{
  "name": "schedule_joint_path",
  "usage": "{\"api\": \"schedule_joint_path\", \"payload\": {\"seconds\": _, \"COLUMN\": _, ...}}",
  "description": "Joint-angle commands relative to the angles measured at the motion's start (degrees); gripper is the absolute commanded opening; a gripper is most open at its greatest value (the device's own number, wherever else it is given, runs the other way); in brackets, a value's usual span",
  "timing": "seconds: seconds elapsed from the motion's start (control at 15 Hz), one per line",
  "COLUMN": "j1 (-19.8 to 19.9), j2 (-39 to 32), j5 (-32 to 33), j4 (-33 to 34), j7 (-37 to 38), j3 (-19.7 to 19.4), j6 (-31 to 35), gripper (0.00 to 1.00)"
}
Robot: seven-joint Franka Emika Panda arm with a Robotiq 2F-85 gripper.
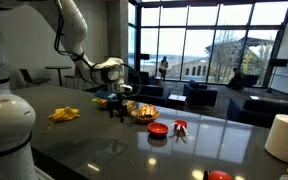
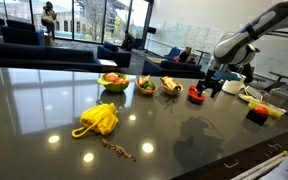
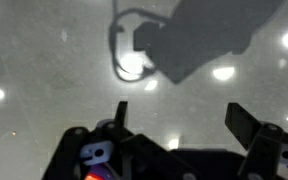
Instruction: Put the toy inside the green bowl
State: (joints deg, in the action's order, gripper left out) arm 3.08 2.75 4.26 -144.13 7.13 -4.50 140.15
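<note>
The green bowl (image 2: 112, 87) stands at the far left of a row of bowls in an exterior view. An orange-red lump, the toy (image 2: 113, 78), shows inside it. I cannot make out this bowl for certain in the wrist view. My gripper (image 2: 212, 86) hangs at the other end of the row, just past a red bowl (image 2: 196, 96), and also shows in an exterior view (image 1: 117, 101). In the wrist view the gripper (image 3: 177, 107) is open and empty, with only bare grey table between its fingers.
Two brownish bowls of mixed items (image 2: 145, 86) (image 2: 170, 88) stand between the green and red bowls. A yellow toy (image 2: 97, 120) (image 1: 64, 114) lies nearer the table's front. A tiny red piece (image 1: 180, 126) lies by the red bowl (image 1: 157, 129). A white roll (image 1: 284, 136) stands at the right.
</note>
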Motion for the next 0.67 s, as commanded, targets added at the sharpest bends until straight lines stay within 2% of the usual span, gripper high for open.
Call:
{"api": "schedule_joint_path", "payload": {"seconds": 0.0, "j1": 0.9, "j2": 0.6, "j5": 0.5, "j4": -1.9, "j7": -0.1, "j3": -0.1, "j6": 0.1, "gripper": 1.0}}
{"api": "schedule_joint_path", "payload": {"seconds": 0.27, "j1": 1.9, "j2": 2.1, "j5": 1.2, "j4": -4.1, "j7": -0.3, "j3": -1.0, "j6": 2.8, "gripper": 1.0}}
{"api": "schedule_joint_path", "payload": {"seconds": 0.6, "j1": 3.2, "j2": 3.3, "j5": 1.4, "j4": -5.2, "j7": -2.1, "j3": -2.2, "j6": 2.7, "gripper": 1.0}}
